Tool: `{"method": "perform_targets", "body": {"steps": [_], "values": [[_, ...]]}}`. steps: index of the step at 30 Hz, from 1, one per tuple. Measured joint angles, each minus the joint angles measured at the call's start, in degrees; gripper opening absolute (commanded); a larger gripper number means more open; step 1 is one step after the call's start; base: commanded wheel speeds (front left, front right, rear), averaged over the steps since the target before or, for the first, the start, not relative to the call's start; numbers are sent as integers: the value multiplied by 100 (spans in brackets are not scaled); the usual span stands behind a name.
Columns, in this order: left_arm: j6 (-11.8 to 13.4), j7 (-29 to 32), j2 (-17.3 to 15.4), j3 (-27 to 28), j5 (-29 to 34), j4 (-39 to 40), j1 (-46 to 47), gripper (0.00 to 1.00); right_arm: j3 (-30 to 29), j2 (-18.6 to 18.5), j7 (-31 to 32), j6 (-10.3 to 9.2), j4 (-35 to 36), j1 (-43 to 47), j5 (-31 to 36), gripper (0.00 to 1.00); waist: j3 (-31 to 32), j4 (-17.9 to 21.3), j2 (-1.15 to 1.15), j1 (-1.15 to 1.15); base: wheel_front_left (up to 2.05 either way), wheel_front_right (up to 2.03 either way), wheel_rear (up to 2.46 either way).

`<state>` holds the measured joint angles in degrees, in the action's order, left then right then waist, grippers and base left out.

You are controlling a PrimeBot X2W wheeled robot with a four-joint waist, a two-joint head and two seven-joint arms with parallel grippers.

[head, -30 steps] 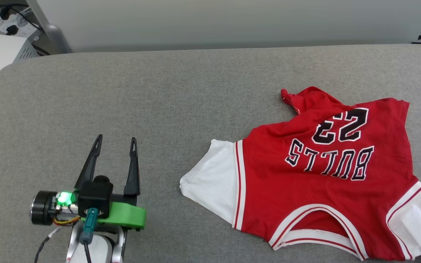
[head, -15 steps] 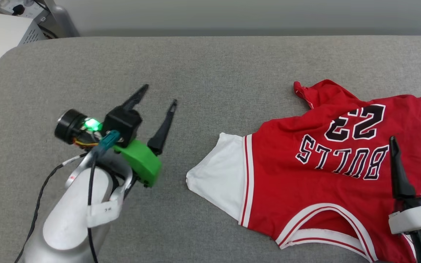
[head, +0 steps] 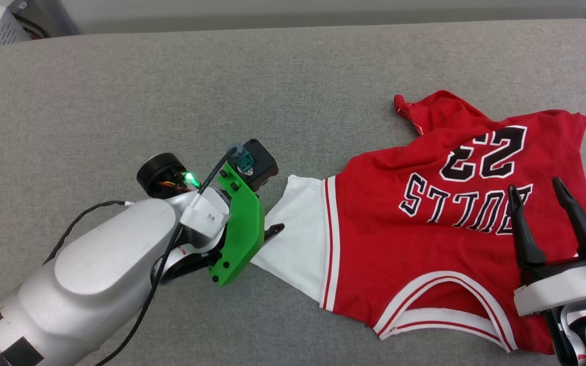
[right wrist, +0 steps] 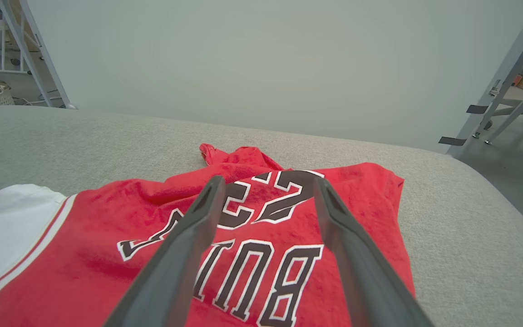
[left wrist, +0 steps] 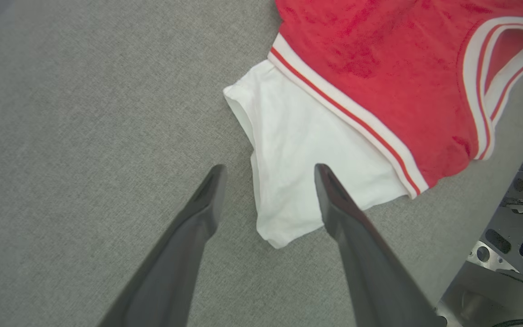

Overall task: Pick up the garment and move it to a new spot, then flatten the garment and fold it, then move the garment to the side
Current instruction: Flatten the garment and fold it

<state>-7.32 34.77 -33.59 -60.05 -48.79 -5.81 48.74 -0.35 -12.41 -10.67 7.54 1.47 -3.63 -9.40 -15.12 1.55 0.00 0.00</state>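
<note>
My left gripper (left wrist: pixel 269 169) is wide open and holds nothing; the edge of the white sleeve (left wrist: pixel 298 150) lies between its fingers. My right gripper (head: pixel 535 185), also open and empty, hangs over the garment (head: pixel 400 254), which lies rumpled on the grey surface (head: pixel 171 91).

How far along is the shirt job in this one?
Done: nothing; the garment lies rumpled and unfolded on the grey surface. In hand: the left tool, open, straddles the edge of the white sleeve; the right tool hangs open over the lettering. Left: pick up, move, flatten, fold, set aside.
</note>
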Motion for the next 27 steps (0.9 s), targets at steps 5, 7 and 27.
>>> {"method": "perform_targets", "body": {"steps": [5,7,27], "values": [[0,289,-98,-721,-350,-253,315,100,104,26,-66,0,-88,-164,66,100,-166,143,0,0,0,0,0],[0,309,-120,-967,-409,-389,386,100,126,47,-86,-1,-134,-230,70,100,-240,202,0,0,0,0,0],[-27,-516,-263,-1280,81,-679,475,0,188,132,-270,0,-407,-471,180,100,-502,318,0,0,0,0,0]]}}
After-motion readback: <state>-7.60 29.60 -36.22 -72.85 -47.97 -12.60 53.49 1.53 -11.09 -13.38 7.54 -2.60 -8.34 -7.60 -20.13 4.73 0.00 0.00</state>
